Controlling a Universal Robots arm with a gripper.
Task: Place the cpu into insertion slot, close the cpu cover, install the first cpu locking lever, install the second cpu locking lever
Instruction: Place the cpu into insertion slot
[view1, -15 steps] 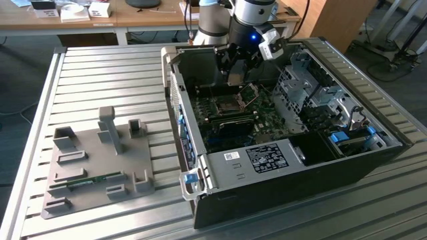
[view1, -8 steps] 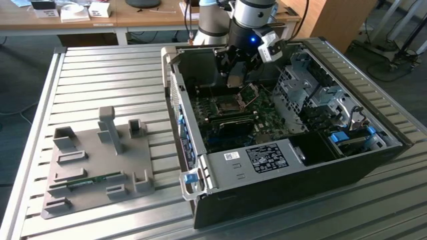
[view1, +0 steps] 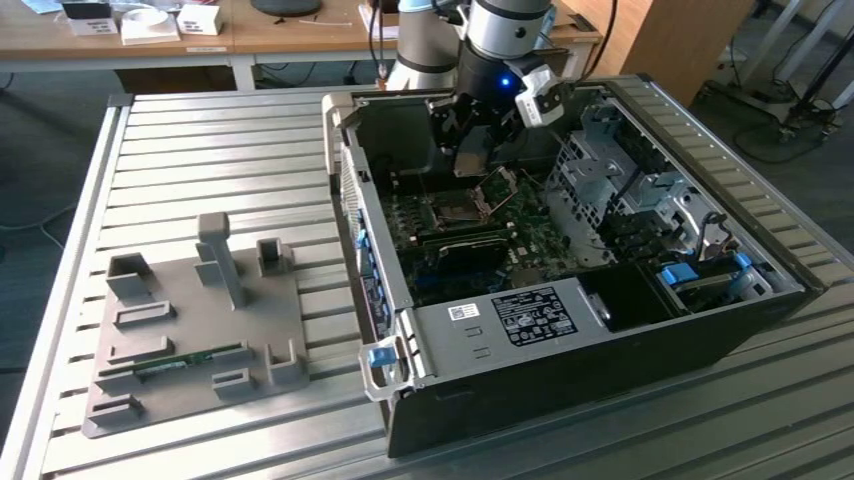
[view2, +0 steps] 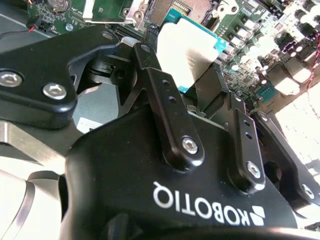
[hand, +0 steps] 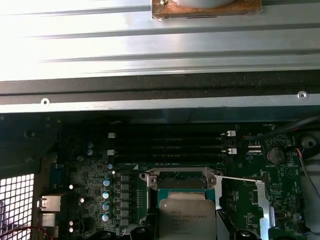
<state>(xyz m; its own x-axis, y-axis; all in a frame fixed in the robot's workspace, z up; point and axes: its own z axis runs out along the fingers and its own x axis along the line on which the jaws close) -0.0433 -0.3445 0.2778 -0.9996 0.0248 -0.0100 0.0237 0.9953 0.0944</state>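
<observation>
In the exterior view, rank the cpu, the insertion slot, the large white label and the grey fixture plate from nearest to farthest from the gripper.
1. The cpu, clamped in the gripper.
2. The insertion slot, just beneath it.
3. The large white label, nearer the camera.
4. The grey fixture plate, far off at the exterior view's left.

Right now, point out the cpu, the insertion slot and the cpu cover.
cpu (hand: 186, 220), first wrist view, silver metal top.
insertion slot (hand: 181, 181), first wrist view, dark recess.
cpu cover (hand: 265, 210), first wrist view, raised silver plate.
</observation>
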